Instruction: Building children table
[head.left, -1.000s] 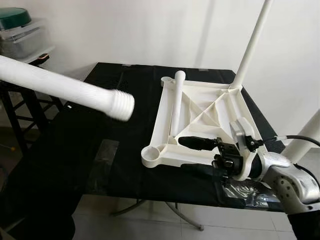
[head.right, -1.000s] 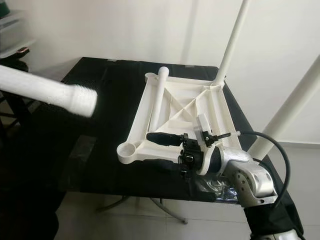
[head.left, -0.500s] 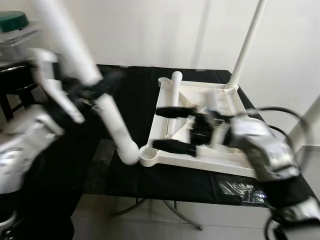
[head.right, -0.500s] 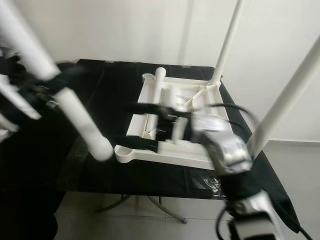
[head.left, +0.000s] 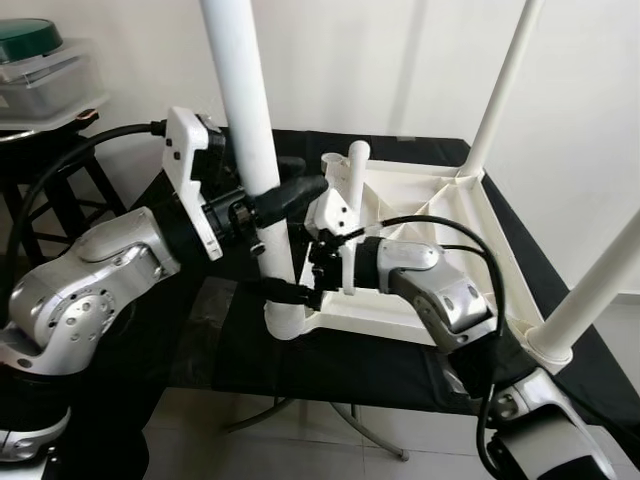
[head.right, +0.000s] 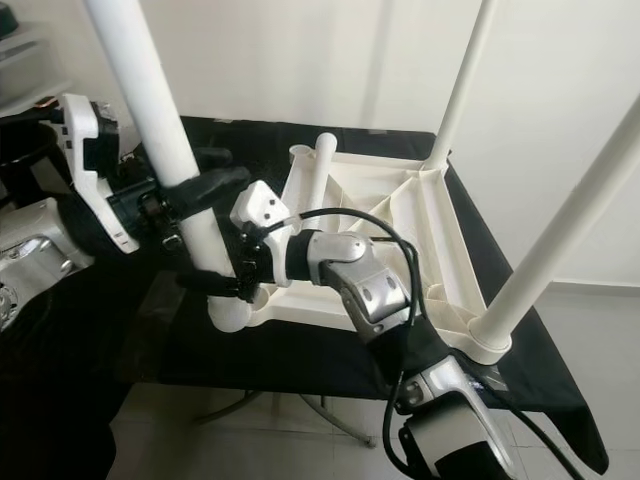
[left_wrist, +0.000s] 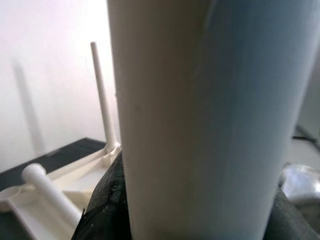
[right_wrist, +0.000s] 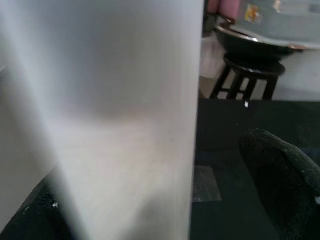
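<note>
White leg (head.left: 248, 140) (black cloth (head.left: 250, 345)).

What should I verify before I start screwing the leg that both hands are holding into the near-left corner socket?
1. Left hand gripping the white plastic tube leg: ok, fingers around it.
2. Right hand on the leg lower down: ok, just above its lower end.
3. Leg end in the near-left corner socket of the upturned white plastic tabletop: not ok, still outside it.
4. Thread engagement: not ok, the leg end is not in the socket yet.
5. Leg upright: not ok, it leans slightly.
6. Loose white leg lying inside the frame: ok, apart from the working corner.
</note>
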